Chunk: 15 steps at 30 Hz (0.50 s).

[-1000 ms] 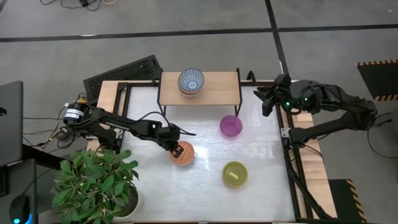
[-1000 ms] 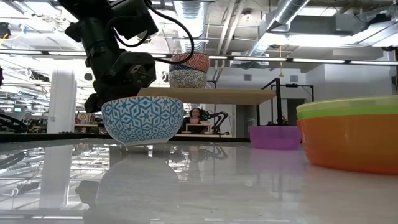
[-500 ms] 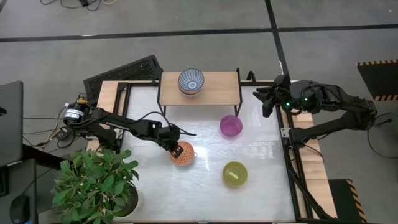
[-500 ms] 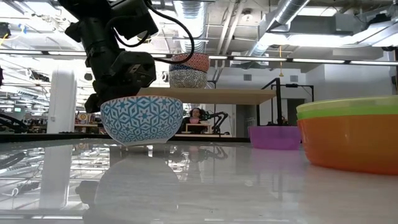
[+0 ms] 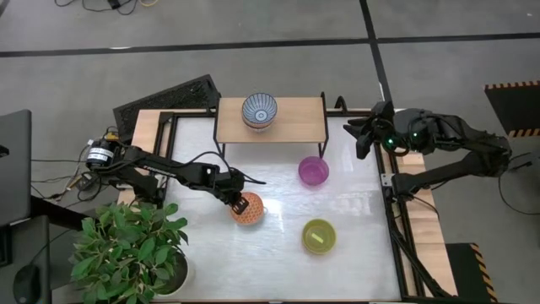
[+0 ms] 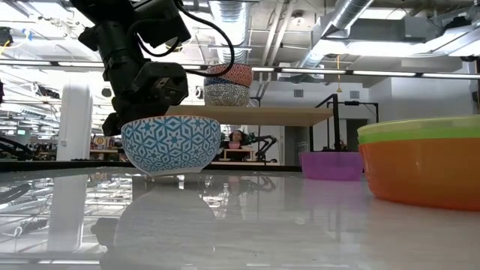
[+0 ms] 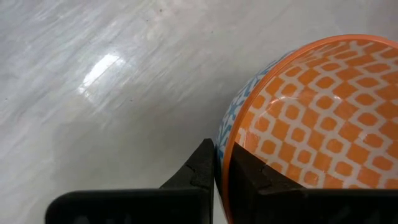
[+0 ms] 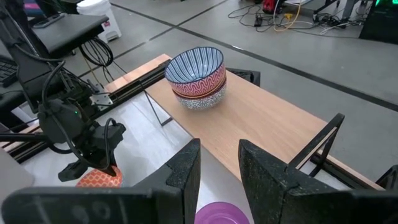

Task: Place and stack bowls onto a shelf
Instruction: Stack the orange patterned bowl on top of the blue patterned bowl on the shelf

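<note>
Left gripper (image 7: 217, 171) clenched on the orange bowl's (image 5: 248, 208) rim, low over the desk (image 5: 278, 253).
One finger sits inside the rim, one outside. Right gripper (image 8: 219, 163) waits at the desk's right rear with fingers parted, grasping nothing. On the shelf (image 5: 291, 120) stands a bowl stack (image 5: 260, 111); the purple bowl (image 5: 313, 171) and olive bowl (image 5: 319, 236) lie on the desk.

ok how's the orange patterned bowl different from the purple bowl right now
The orange patterned bowl has an orange lattice inside and blue pattern outside; the purple bowl is plain. The left pincer is shut on the orange bowl's rim; the purple bowl stands free, nearer the shelf. Both are round and upright.
</note>
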Tool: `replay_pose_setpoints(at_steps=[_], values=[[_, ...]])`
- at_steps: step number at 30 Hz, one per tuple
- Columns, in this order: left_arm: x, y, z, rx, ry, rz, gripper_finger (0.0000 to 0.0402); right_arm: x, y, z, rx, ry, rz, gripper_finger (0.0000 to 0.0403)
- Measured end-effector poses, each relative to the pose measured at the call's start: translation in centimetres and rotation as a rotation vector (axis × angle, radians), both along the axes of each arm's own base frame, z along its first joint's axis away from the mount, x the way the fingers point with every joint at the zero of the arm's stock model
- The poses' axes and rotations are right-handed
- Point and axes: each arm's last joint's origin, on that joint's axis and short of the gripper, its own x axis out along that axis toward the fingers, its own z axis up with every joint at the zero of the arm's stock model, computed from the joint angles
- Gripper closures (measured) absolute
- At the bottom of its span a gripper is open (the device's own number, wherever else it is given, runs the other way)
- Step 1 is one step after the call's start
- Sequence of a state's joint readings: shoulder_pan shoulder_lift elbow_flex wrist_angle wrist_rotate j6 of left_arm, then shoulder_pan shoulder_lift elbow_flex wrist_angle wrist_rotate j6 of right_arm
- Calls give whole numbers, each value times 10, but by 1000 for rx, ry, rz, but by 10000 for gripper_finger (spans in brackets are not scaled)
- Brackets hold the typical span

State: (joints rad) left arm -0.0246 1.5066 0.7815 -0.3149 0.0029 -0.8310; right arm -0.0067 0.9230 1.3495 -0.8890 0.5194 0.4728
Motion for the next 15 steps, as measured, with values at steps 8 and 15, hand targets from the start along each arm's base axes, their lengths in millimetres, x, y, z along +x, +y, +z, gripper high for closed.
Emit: replay_pose_setpoints(at_steps=[8, 15], values=[[0, 0, 0, 1, 0, 2, 394, 2, 0, -1, 0, 6, -1, 269], [1, 0, 1, 1, -13, 13, 394, 16, 0, -7, 10, 52, 18, 269]])
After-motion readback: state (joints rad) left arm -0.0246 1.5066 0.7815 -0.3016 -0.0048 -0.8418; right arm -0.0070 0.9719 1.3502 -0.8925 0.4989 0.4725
